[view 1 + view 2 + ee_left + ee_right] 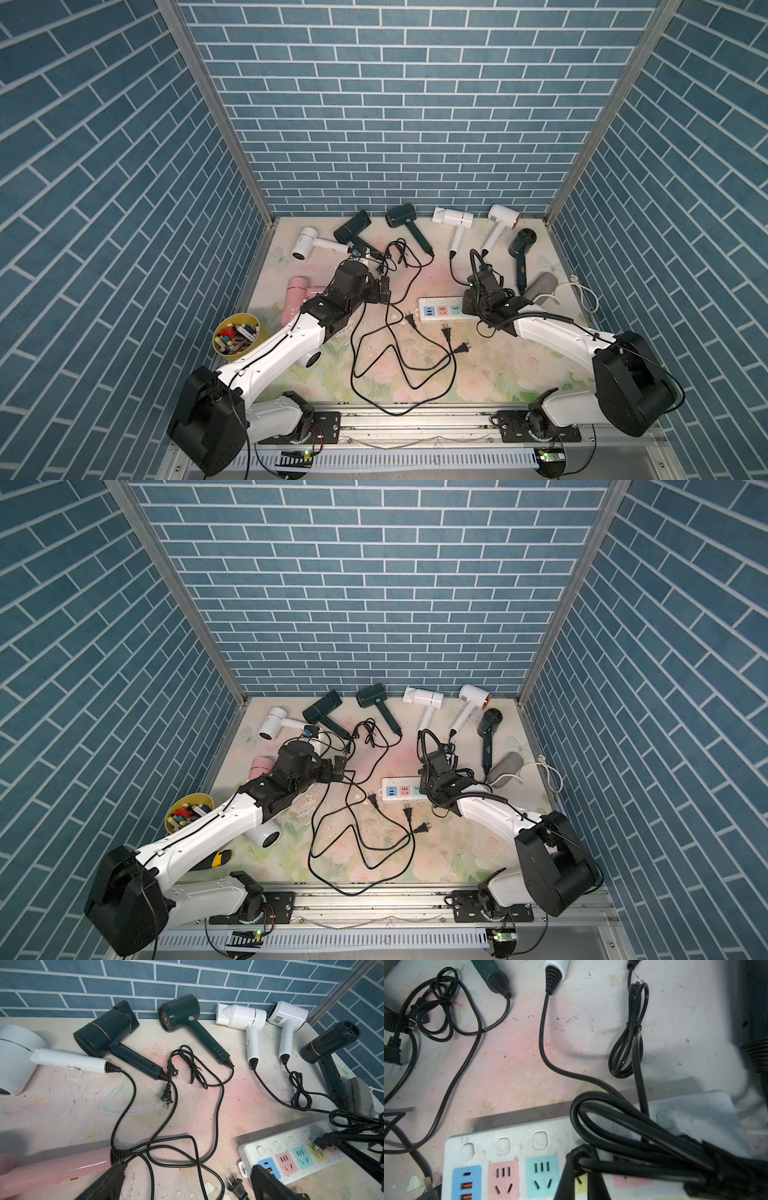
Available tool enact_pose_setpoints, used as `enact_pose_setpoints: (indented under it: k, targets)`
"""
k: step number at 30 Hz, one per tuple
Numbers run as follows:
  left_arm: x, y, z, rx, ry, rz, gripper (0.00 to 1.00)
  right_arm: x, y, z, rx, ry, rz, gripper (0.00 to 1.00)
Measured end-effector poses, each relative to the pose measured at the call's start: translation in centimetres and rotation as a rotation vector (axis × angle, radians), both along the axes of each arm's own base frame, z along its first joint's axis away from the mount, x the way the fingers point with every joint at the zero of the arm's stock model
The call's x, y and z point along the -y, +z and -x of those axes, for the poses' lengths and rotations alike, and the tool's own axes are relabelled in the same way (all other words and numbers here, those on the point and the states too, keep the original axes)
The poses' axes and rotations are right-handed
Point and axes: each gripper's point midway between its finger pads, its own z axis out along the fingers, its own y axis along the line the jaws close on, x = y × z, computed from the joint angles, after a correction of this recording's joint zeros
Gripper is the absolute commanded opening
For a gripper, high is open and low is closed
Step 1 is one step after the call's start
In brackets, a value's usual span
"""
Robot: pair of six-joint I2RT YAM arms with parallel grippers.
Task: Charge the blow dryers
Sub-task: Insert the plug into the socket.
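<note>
- Left arm [274, 353] and right arm [552, 332]: glossy white link shells, bulky black joint housings.
- Thin black cables along the white shells; ribbed black hose [540, 316] on right forearm.
- All-black left tool [384, 290] and right tool [580, 1167].
- Black base plates [328, 427] screwed to aluminium rail [415, 424].

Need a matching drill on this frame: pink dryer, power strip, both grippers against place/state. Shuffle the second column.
Things:
1. pink plastic blow dryer
2. long white power strip with pastel sockets
3. left gripper
4. right gripper

Place or state:
A. shut on a small black plug
B. lying beside the left arm
C. open, holding nothing
D. flat on the table, beneath the right gripper

Pairs: 1-B, 2-D, 3-C, 4-A
</note>
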Motion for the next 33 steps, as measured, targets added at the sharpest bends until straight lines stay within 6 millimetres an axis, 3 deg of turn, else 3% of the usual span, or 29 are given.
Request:
enact_pose_setpoints:
  k: [33]
  targets:
    - [0.01, -0.16, 0.09, -0.003, -0.003, 0.0, 0.99, 0.41, 0.28, -0.04, 0.034, -0.026, -0.015, 0.0]
